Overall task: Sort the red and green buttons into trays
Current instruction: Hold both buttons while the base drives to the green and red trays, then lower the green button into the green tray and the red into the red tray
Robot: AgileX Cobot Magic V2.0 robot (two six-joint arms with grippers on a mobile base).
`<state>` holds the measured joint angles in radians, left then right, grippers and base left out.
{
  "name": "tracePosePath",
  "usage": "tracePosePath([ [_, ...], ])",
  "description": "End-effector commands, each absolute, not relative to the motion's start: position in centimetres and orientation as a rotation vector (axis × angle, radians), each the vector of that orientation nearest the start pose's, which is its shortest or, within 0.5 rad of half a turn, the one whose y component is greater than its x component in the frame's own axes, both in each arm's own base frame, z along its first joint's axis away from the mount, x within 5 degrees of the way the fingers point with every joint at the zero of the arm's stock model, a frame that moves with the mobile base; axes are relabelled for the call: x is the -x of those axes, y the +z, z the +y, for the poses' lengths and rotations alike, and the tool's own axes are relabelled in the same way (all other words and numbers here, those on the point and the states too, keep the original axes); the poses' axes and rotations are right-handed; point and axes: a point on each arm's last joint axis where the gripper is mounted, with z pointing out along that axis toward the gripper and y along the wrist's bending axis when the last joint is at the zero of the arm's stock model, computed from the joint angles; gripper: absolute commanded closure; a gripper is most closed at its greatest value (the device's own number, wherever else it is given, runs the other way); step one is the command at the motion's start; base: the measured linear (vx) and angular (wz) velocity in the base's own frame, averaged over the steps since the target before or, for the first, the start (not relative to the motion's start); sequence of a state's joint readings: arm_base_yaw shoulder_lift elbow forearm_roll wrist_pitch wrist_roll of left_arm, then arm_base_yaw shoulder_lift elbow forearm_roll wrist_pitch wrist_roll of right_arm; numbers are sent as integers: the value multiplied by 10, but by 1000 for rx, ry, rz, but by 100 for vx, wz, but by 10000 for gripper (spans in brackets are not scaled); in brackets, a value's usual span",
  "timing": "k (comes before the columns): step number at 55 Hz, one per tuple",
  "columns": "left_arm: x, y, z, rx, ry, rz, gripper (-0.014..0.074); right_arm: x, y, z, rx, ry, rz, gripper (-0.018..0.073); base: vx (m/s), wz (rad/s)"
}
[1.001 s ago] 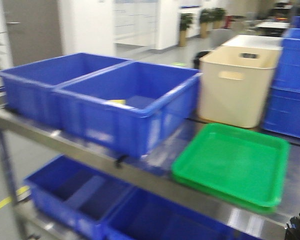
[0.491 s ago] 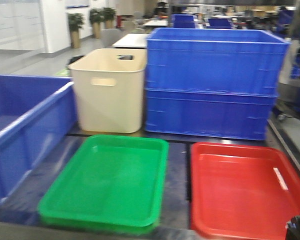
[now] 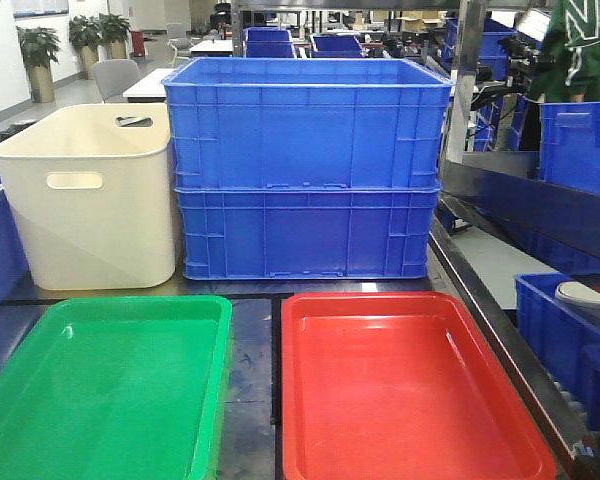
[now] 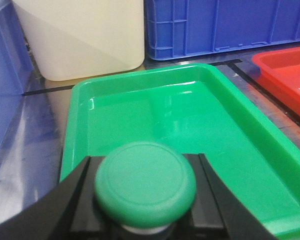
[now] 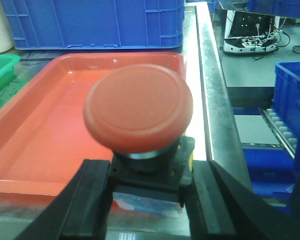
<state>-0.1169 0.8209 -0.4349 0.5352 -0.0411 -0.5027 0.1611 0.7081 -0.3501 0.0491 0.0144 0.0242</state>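
Left gripper (image 4: 145,167) fingers closed on dark body of green button (image 4: 145,182), held above near end of green tray (image 4: 140,75). Right gripper (image 5: 150,167) fingers clamped on black body of red button (image 5: 138,107), held at near rim of red tray (image 5: 45,125). Trays set side by side, narrow gap between. Far rims backed by cream tub (image 3: 85,200) and stacked blue crates (image 3: 305,170). Metal shelf edge (image 5: 205,100) just right of red tray.

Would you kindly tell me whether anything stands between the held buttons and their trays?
Nothing visible does. The left gripper holds the green button at the near edge of the green tray, the right gripper holds the red button at the near edge of the red tray; both floors are bare.
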Motion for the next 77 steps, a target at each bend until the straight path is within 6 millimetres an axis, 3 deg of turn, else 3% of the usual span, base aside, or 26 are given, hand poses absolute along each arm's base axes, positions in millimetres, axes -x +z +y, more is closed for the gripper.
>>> tracePosePath([
  [1,-170,296,-26,-156,-130,1730,599,-147,283,23,87,154,1734,567,1,-6],
  [38,-170,296,-26,-158,-133,1723,599,-147,287,23,83,156,1690,567,0,0],
  [50,-171,301,-29,-141,-198,1670,599,-164,280,26,109,136,1690,566,0,0],
  [59,-191,305,-39,-189,-276,1596,599,-193,281,37,251,109,1567,564,0,0],
  [71,-259,301,-50,-210,-299,1659,599,-267,284,63,383,216,1533,564,0,0],
  [77,-294,286,-57,-244,-315,1694,594,-308,267,73,369,293,1588,563,0,0],
])
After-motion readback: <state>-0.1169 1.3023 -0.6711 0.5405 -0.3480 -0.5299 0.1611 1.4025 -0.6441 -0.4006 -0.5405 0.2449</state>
